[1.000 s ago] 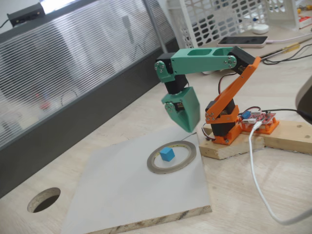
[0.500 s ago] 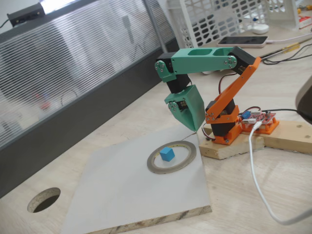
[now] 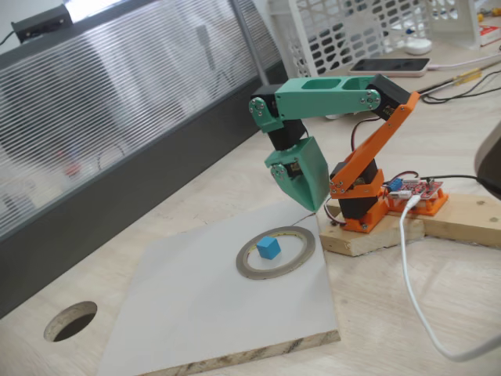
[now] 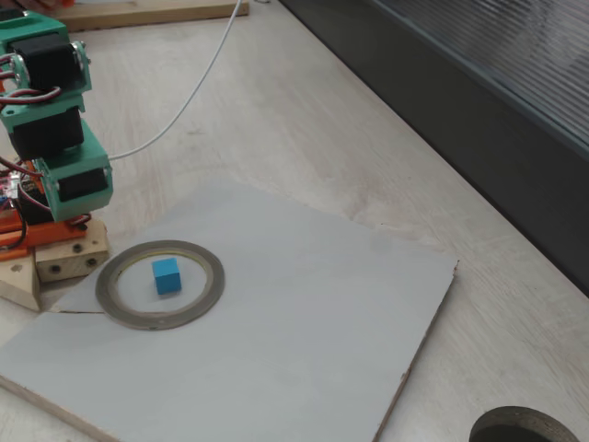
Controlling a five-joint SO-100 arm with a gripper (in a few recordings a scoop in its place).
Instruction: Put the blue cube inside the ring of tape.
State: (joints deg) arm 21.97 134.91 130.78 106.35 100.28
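Note:
The blue cube (image 3: 268,248) (image 4: 167,275) rests on the white board inside the ring of tape (image 3: 274,276) (image 4: 161,322), apart from the ring's inner rim. My green gripper (image 3: 314,206) (image 4: 70,214) hangs behind the ring's far edge, close to the arm's orange base, pointing down at the board. Its jaws look closed together with nothing between them. A clear gap separates it from the cube.
The white board (image 3: 211,313) (image 4: 304,313) lies on the wooden table. A round hole (image 3: 70,321) (image 4: 525,428) is cut in the tabletop beside the board. The arm's base stands on wooden blocks (image 3: 368,235) beside a red circuit board (image 3: 419,192) and a white cable (image 3: 407,266).
Over the last second the gripper barely moved, staying close to the arm's base. The cube and ring stayed put.

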